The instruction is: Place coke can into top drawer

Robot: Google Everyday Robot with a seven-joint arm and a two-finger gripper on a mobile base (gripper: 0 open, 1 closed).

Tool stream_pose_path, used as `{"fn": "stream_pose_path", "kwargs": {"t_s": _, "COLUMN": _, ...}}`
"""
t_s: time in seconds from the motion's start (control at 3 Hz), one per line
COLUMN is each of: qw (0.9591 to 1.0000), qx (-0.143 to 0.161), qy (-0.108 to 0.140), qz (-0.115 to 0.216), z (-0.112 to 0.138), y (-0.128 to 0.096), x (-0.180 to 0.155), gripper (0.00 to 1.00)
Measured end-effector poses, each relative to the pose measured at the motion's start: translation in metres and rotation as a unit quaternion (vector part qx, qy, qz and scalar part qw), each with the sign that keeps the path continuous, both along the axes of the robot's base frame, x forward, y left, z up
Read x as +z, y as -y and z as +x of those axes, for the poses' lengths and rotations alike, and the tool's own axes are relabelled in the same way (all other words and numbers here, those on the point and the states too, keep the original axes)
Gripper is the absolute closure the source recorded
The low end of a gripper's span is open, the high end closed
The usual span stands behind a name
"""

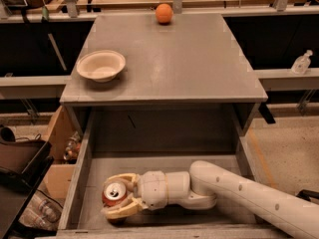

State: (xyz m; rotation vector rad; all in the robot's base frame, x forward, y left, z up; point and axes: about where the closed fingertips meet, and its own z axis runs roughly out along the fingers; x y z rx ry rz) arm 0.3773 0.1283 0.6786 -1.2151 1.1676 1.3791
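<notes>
The coke can (114,193), red with a silver top and pull tab, stands upright low in the front left of the open top drawer (164,133). My gripper (116,194) reaches in from the right on a white arm, and its cream fingers (121,211) are opening around the can's sides. I cannot tell whether the can's base rests on the drawer floor. The drawer is pulled out under the grey cabinet top (169,59).
A cream bowl (100,65) sits on the cabinet top at the left. A round orange ball (164,13) sits at its far edge. Boxes and clutter (60,148) stand left of the drawer. A clear bottle (301,62) stands on a shelf at the right.
</notes>
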Motion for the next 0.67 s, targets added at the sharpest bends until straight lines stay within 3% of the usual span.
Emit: {"fn": "stream_pose_path", "kwargs": {"t_s": 0.67, "qw": 1.0000, "qx": 0.003, "qy": 0.000, "qz": 0.001, "z": -0.0015, "y": -0.0020, "x": 0.0007, "gripper": 0.29}}
